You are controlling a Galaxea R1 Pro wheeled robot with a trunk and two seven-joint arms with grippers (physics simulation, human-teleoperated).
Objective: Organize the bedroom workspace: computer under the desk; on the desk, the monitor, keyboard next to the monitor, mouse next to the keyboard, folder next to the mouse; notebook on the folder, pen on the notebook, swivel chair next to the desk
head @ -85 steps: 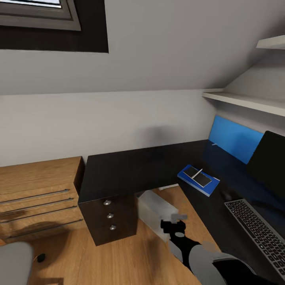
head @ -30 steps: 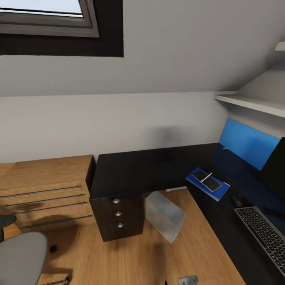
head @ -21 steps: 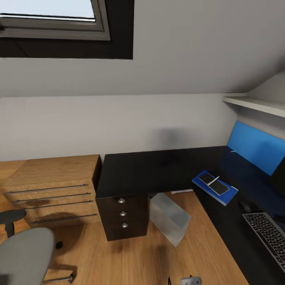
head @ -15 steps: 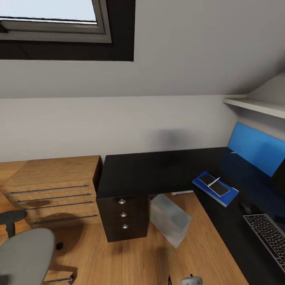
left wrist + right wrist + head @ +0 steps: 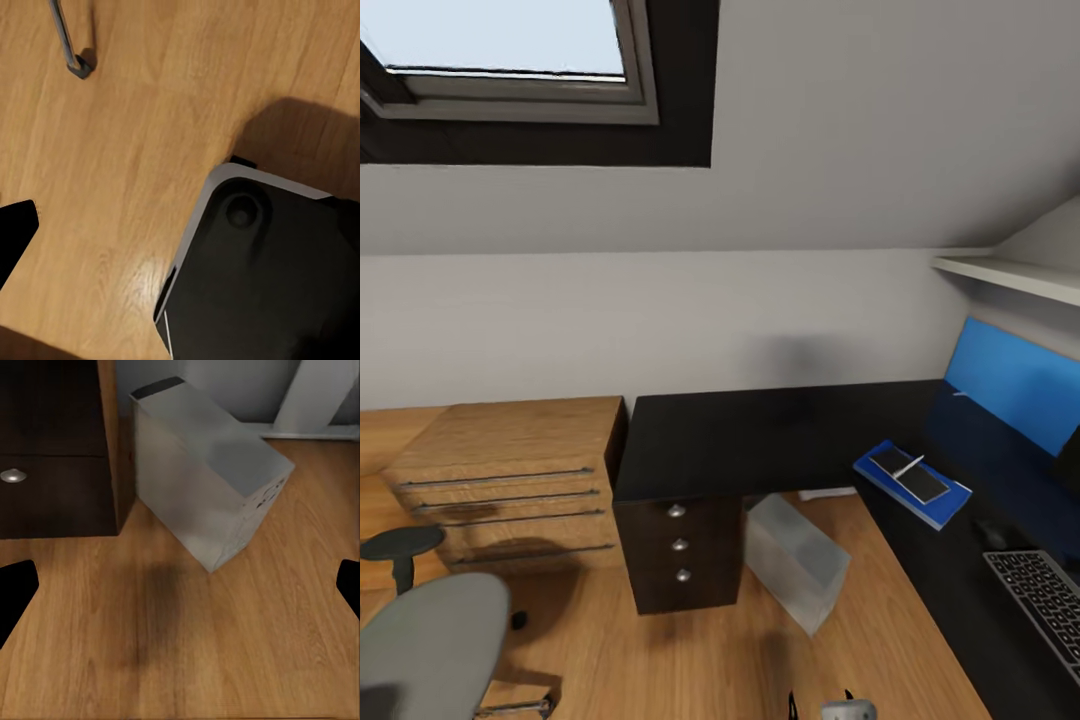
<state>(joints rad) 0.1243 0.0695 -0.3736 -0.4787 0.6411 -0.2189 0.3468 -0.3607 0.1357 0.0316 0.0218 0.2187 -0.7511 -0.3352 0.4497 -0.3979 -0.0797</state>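
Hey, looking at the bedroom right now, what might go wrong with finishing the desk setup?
1. The chair stands on the floor apart from the desk; pushing it in might knock the wooden chest beside the drawers.
2. The computer sits tilted, partly out from under the desk, so the base or the right tool near it could bump it further out.
3. The pen rests loose on the notebook and folder; a jolt may roll it off.

Black desk point(image 5: 760, 440) carries folder point(image 5: 940, 502) and keyboard point(image 5: 1040, 605)
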